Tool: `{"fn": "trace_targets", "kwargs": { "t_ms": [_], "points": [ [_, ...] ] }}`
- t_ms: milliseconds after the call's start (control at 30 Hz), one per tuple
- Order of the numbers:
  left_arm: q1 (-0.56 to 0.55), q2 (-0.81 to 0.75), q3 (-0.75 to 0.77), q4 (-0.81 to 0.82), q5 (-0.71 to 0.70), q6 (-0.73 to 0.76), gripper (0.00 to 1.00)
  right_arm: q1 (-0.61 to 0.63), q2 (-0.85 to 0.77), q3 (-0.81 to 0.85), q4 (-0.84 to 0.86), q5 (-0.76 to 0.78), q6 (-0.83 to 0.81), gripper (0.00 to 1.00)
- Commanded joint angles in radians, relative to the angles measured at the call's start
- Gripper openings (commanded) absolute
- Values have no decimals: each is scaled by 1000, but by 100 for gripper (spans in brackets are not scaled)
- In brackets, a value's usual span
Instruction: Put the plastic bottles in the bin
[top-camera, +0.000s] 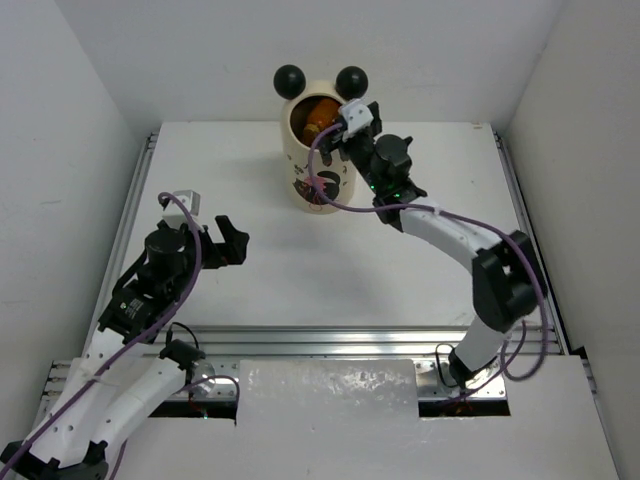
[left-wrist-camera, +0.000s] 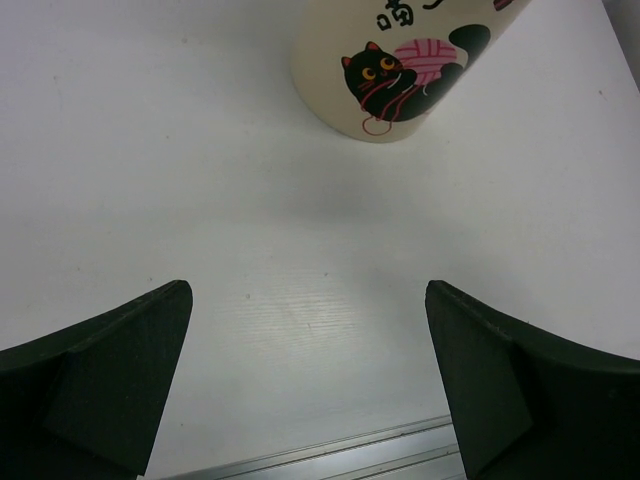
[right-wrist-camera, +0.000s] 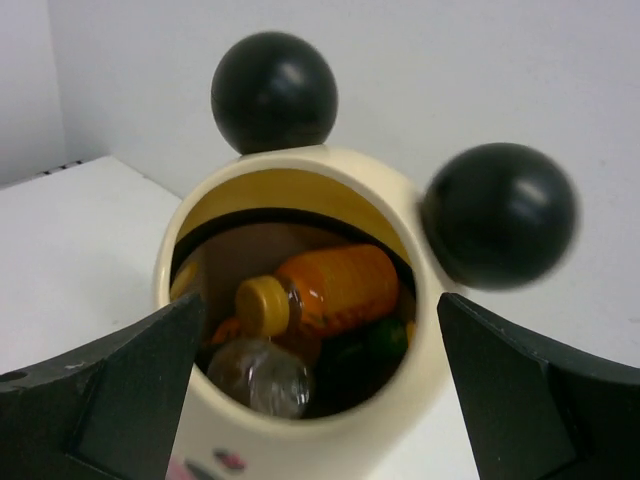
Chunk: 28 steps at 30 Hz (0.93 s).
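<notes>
The cream bin (top-camera: 318, 165) with two black ball ears stands at the back middle of the table. In the right wrist view the bin (right-wrist-camera: 300, 440) holds an orange bottle with a yellow cap (right-wrist-camera: 335, 290), a clear bottle (right-wrist-camera: 258, 375) and a green bottle (right-wrist-camera: 372, 345). My right gripper (top-camera: 350, 118) (right-wrist-camera: 320, 390) is open and empty, just above the bin's rim. My left gripper (top-camera: 228, 240) (left-wrist-camera: 308, 380) is open and empty over bare table, well in front of the bin's base (left-wrist-camera: 400, 90). No bottles lie on the table.
A metal rail (top-camera: 370, 340) runs along the near table edge, with side rails left and right. White walls enclose the table on three sides. A white sheet (top-camera: 328, 390) lies below the near rail.
</notes>
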Motion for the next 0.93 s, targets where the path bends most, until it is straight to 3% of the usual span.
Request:
{"fn": "trace_targets", "kwargs": {
  "t_ms": [0,67,200,300,433,600,733,900],
  "points": [
    [-9,15,11,33,-29,7,100,3,-223,-67,-63,32,90,99],
    [-7,41,34,2,-114,-16,100,5,-346,-87,-209,60,155,99],
    [25,41,49,-9,-243,-57,100,5,-487,-62,-833,144,304,99],
    [83,35,60,-38,-309,-89,100,5,-624,-163,-1054,175,390,99],
    [108,18,57,-64,-401,-138,100,5,-831,-359,-1205,262,472,99],
    [109,1,29,-52,-374,-140,100,5,-1058,-454,-1335,404,514,99],
    [109,0,28,-53,-368,-141,100,5,-1211,-496,-1415,369,553,99],
    [109,-6,23,-46,-352,-137,100,5,-1261,-523,-1443,344,574,99]
  ]
}}
